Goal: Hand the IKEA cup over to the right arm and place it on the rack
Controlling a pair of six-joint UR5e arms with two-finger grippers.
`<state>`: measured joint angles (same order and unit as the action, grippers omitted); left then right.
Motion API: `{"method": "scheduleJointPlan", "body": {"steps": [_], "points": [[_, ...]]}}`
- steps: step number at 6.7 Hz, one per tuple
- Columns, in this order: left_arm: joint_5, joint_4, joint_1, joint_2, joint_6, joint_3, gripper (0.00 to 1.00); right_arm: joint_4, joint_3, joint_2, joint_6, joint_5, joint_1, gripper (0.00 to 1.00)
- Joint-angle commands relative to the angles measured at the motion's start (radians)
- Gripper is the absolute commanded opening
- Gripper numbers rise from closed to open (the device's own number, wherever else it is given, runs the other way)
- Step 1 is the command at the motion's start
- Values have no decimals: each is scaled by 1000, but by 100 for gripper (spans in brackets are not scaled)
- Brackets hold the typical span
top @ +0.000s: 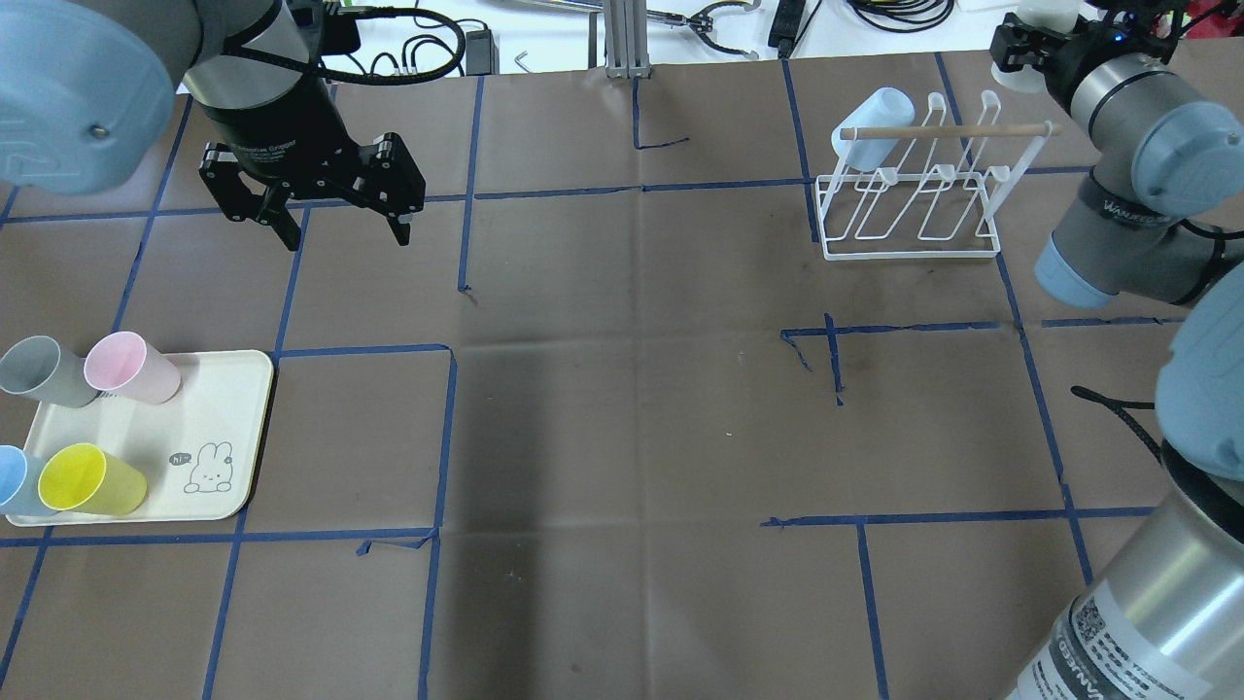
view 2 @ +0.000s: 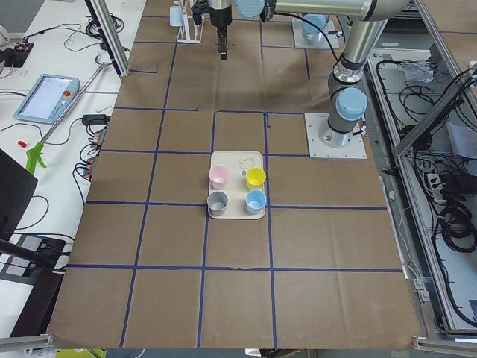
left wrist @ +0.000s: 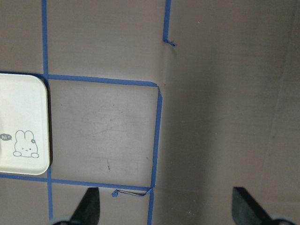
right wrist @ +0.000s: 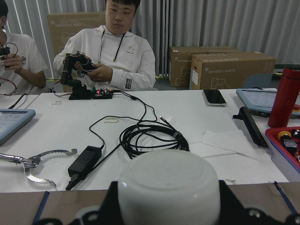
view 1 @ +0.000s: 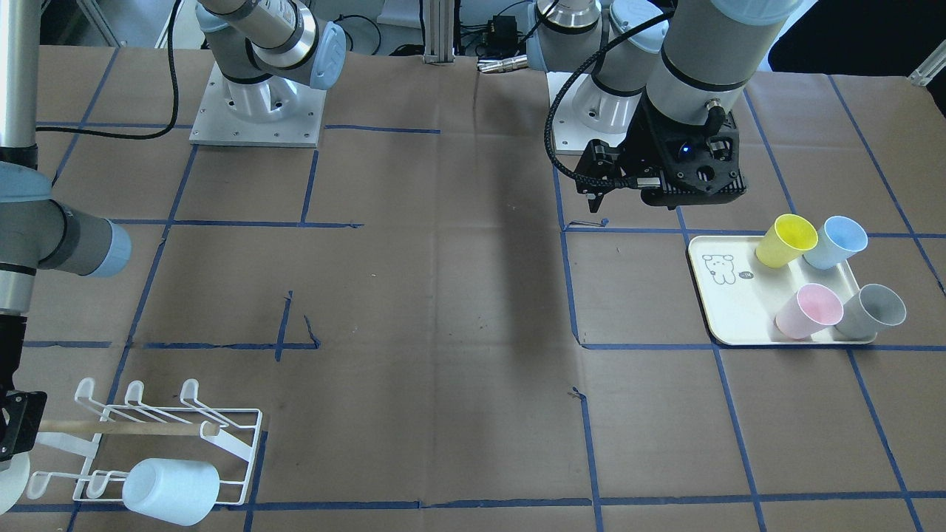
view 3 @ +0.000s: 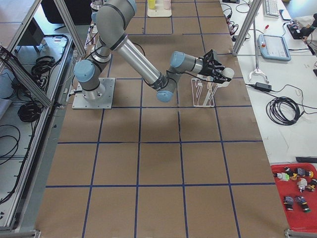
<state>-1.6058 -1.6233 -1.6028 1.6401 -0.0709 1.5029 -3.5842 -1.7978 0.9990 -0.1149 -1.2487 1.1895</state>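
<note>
Brown paper (top: 622,389) ruled with blue tape (top: 447,428) covers the table. Beyond its far edge a white bench (right wrist: 187,117) carries coiled cables (right wrist: 150,138), with two seated people (right wrist: 117,51) and cardboard boxes (right wrist: 225,65) behind. At left, a cream tray (top: 233,408) holds a grey cup (top: 39,369), pink cup (top: 131,367), blue cup (top: 15,478) and yellow cup (top: 89,478). Just beyond it the left gripper (top: 347,240) hangs spread wide and empty. Far right, a pale blue cup (top: 875,126) sits on the rack (top: 914,256). Behind the rack, the right gripper (top: 1032,34) clamps a white cup (right wrist: 168,187).
</note>
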Motion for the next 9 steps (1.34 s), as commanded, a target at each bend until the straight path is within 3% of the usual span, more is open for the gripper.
{"method": "scheduleJointPlan", "body": {"steps": [1, 7, 8, 9], "points": [[49, 3, 32, -3, 10, 3, 99, -69, -6, -34, 0, -3, 4, 28], [41, 11, 40, -3, 66, 8, 99, -99, -43, -45, 15, -20, 35, 28], [43, 11, 40, -3, 63, 7, 99, -96, -45, -46, 14, -20, 33, 32], [43, 16, 40, -3, 65, 7, 99, -90, -46, -56, 3, -21, 32, 48]]}}
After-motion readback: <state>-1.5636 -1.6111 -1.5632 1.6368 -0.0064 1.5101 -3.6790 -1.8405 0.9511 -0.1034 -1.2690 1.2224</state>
